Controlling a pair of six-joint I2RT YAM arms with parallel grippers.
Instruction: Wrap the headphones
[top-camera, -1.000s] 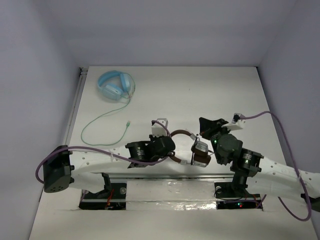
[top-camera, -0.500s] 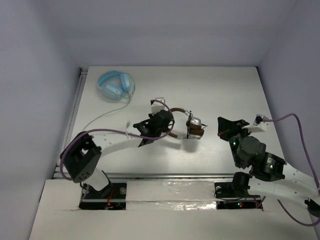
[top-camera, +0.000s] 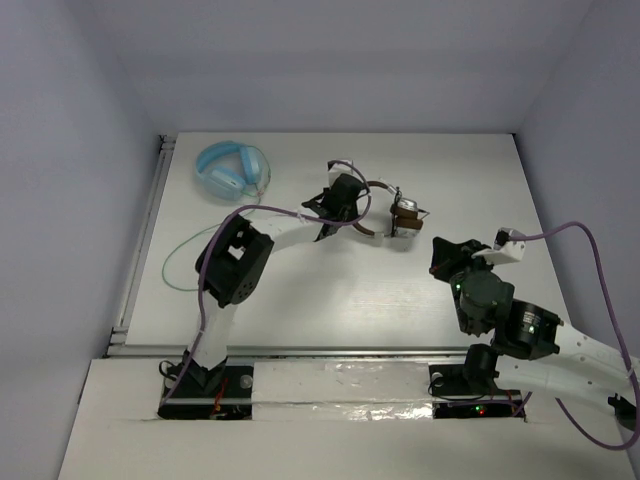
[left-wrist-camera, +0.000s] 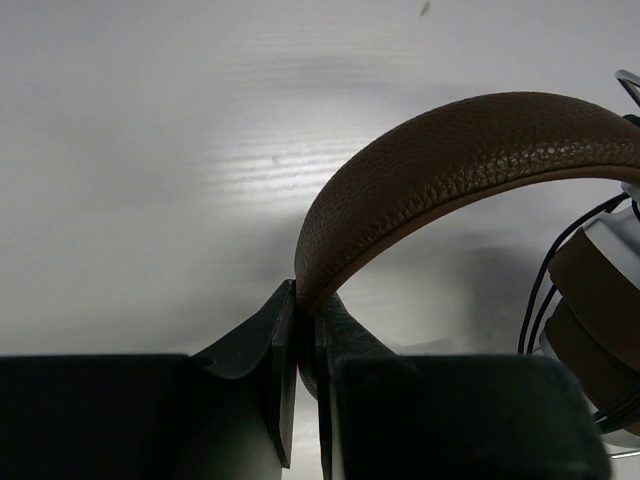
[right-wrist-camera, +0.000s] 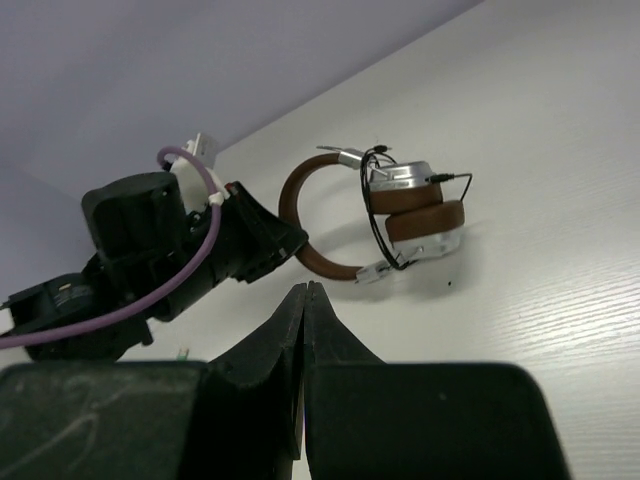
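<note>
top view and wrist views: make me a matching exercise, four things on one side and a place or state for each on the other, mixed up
Things:
1. brown headphones
2. blue headphones
3. left pincer
4. right pincer

Places or states:
a. lying apart at the far left
b. shut, holding nothing
c. shut on the headband
d. black cable looped over the ear cups

Pairs: 1-d, 2-a, 3-c, 4-b
</note>
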